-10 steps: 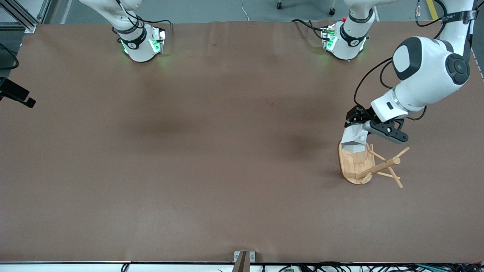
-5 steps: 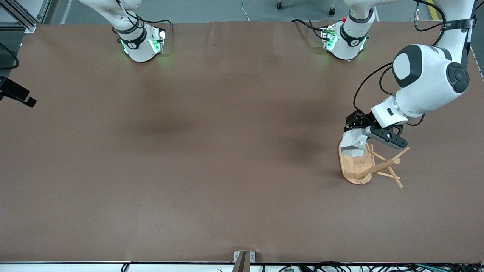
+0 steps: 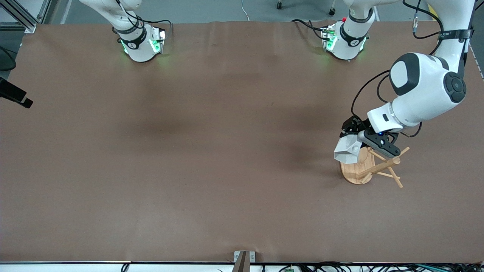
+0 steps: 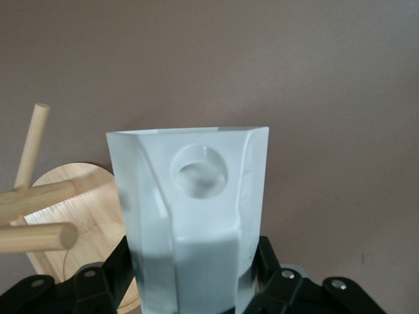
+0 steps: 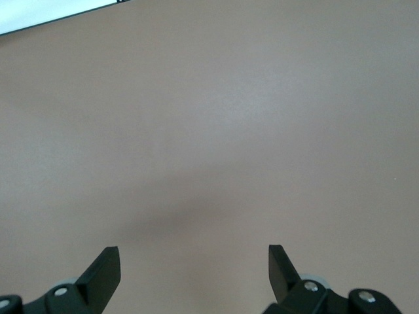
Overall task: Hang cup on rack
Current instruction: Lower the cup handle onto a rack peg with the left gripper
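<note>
Cup (image 3: 347,149) is clamped by the left gripper (image 3: 353,140) over the rack (image 3: 372,166), at its base's 11 o'clock edge; the right gripper (image 5: 194,267) is held spread, waiting.

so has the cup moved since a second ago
Yes. Held by the left tool, the cup has shifted toward the right arm's end of the table, now overhanging the edge of the rack base.
</note>
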Motion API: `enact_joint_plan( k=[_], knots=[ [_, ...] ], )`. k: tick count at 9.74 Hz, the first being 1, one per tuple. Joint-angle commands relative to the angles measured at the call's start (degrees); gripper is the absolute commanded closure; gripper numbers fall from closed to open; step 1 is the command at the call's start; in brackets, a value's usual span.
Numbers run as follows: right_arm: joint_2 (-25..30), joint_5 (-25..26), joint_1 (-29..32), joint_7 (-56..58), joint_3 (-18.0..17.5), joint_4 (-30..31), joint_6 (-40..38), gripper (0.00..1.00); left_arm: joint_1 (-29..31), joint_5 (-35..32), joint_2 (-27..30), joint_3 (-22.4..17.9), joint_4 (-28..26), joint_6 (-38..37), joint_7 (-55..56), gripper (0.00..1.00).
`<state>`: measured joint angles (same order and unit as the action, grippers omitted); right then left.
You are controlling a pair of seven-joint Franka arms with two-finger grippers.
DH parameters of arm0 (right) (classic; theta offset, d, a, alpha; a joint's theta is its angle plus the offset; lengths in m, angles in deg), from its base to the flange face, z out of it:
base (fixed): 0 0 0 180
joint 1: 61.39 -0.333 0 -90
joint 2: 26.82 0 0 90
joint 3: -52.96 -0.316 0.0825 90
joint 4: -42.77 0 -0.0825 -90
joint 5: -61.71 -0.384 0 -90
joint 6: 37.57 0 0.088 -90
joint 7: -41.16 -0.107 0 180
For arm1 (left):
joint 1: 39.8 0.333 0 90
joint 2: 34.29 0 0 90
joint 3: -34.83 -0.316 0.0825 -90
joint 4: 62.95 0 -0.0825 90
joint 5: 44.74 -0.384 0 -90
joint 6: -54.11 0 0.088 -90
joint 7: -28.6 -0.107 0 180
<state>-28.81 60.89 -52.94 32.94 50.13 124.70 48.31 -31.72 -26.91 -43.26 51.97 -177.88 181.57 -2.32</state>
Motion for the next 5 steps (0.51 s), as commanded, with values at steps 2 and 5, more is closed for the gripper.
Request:
enact_joint_plan(
  k=[2,5],
  knots=[
    [1.6,0.7,-3.8,3.2,5.3,0.1,-2.4,0.00,0.0,1.0,-2.8,-1.8,0.9,0.6,-4.3,0.99],
    [1.5,1.1,-2.5,2.7,5.2,0.2,-1.3,0.00,0.0,1.0,-3.2,-2.6,1.5,0.6,-5.5,0.99]
  ],
)
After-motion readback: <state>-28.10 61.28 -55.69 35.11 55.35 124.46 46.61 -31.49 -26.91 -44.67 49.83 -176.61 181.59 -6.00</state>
